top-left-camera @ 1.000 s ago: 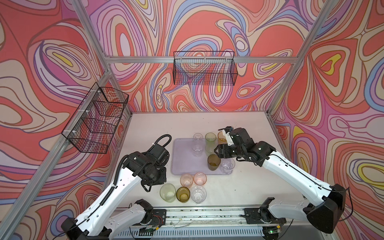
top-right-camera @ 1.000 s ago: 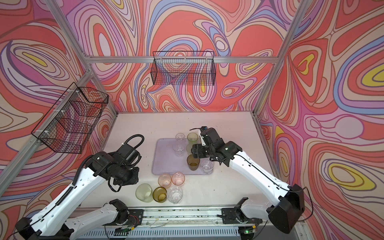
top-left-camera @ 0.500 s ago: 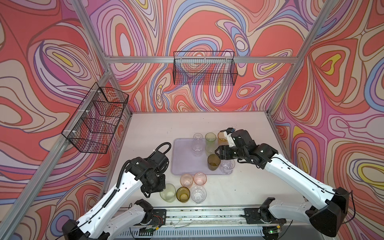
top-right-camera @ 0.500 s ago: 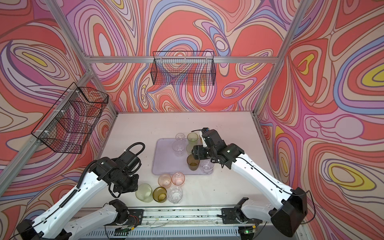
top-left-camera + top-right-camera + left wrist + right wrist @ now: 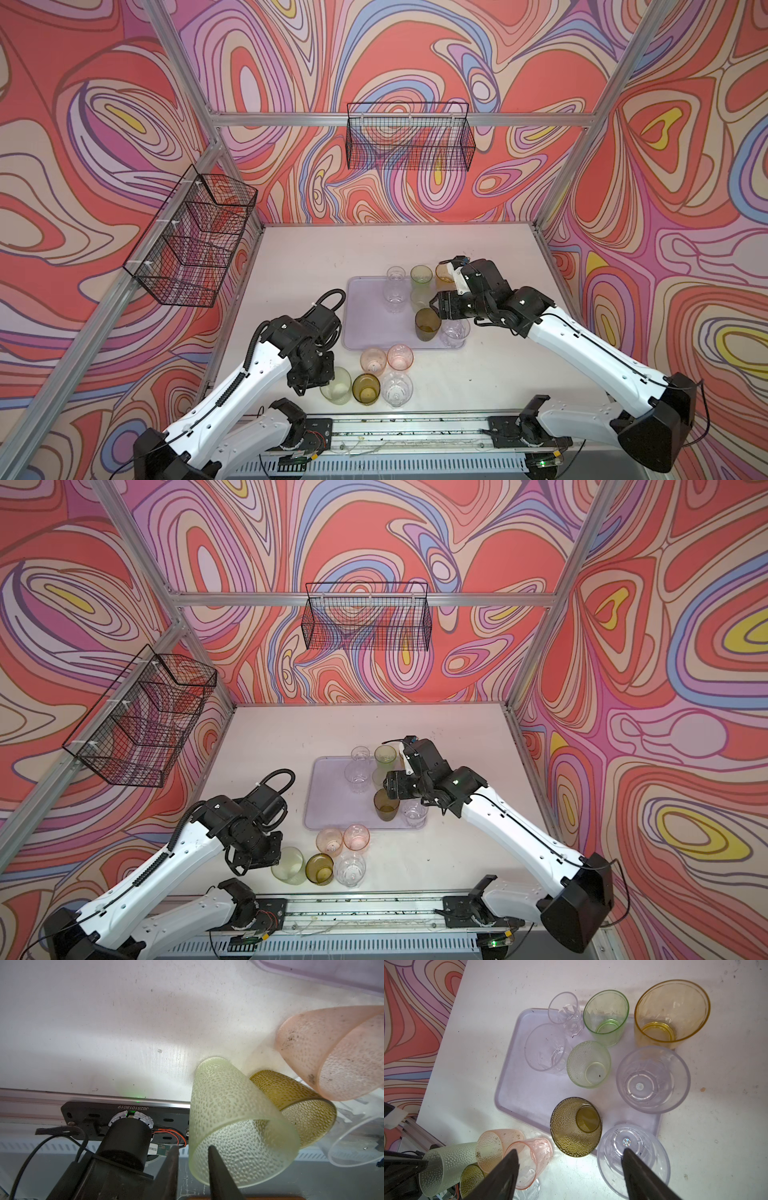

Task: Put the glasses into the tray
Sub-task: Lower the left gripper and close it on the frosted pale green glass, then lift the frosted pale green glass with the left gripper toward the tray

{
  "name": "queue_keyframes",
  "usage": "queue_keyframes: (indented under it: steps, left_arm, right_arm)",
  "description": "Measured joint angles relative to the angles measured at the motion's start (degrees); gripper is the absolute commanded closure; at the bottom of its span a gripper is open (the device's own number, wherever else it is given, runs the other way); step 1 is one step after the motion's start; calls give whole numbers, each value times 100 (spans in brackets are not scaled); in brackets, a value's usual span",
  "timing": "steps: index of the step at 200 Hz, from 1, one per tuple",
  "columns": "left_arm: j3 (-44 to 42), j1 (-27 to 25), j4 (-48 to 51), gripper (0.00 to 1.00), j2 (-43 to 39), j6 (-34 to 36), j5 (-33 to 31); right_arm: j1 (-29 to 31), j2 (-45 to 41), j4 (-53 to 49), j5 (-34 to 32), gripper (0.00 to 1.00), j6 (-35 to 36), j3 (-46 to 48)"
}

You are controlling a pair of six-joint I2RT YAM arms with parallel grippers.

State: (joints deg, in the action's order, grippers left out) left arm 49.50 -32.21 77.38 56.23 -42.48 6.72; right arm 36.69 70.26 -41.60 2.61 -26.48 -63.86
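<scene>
1 black plate (image 5: pixel 79 1110), code JG251018019

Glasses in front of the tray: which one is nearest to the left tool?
The pale green dimpled tumbler, leftmost in that group; the left tool sits right at its rim.

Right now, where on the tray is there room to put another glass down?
The tray is bare on its left half, between its left rim, the two clear glasses and the dark olive glass. Its right side is crowded, under the right hand. The five glasses on the table in front stand packed together beside the left hand.
</scene>
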Motion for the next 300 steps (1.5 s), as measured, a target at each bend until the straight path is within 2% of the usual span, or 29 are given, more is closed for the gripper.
queue_keyframes:
  steps: [84,188,240,300]
  left_arm:
    - [-28,0,-28,84,267,24,39]
    - [4,0,39,94,299,31,4]
    - [269,0,374,97,442,179,-310]
    - [994,0,627,97,776,396,-793]
  right_arm:
    - [0,0,2,-50,19,-111,79]
    - [0,59,-22,-140,20,-138,87]
    - [0,59,-42,-175,19,-153,87]
    - [0,57,-144,-219,20,-153,87]
